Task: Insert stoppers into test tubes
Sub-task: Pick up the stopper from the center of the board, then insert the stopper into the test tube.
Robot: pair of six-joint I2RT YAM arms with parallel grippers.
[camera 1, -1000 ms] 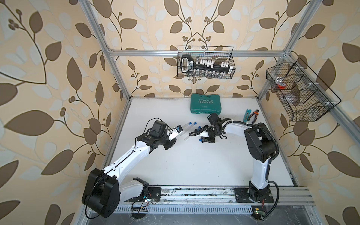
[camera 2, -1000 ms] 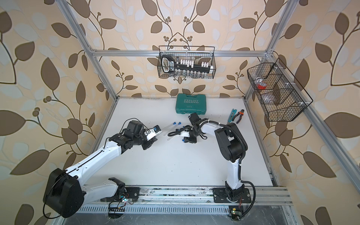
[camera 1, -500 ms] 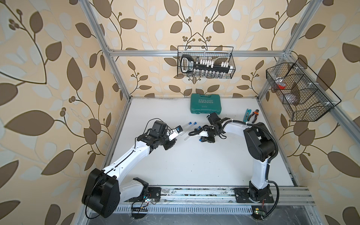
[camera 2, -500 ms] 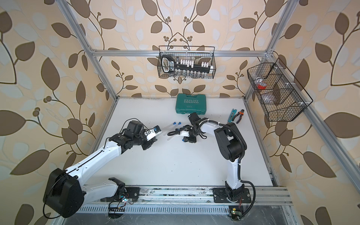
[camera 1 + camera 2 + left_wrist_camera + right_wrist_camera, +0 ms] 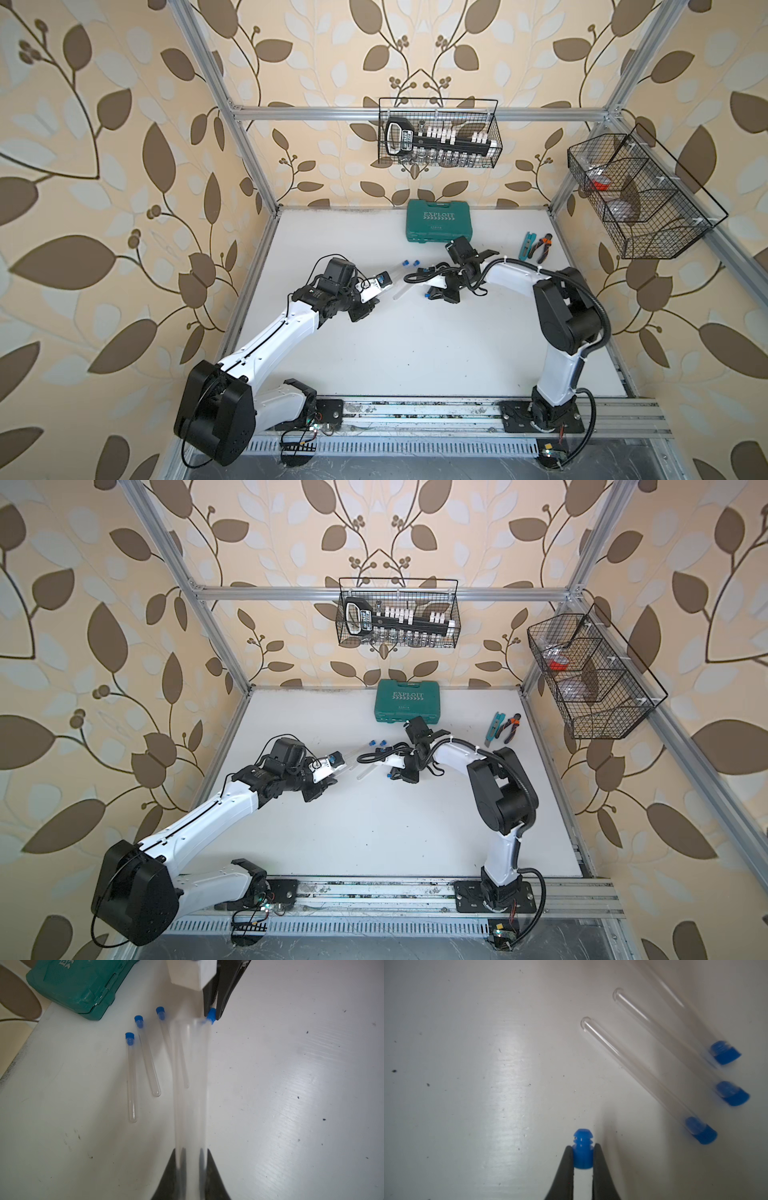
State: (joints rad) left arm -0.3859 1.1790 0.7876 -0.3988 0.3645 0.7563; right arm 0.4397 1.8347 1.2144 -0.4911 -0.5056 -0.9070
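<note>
- Stopper (image 5: 427,295), the last loose one, was found newly pinched by the right gripper (image 5: 431,296) at the table (image 5: 415,353) in a top view.
- Left wrist view: the open test tube (image 5: 190,1084) was clamped in the left gripper (image 5: 191,1153); three stoppered tubes (image 5: 133,1076) lay alongside.
- Right wrist view: both fingers (image 5: 564,1163) were pressed against the stopper; insertion was judged next.
</note>
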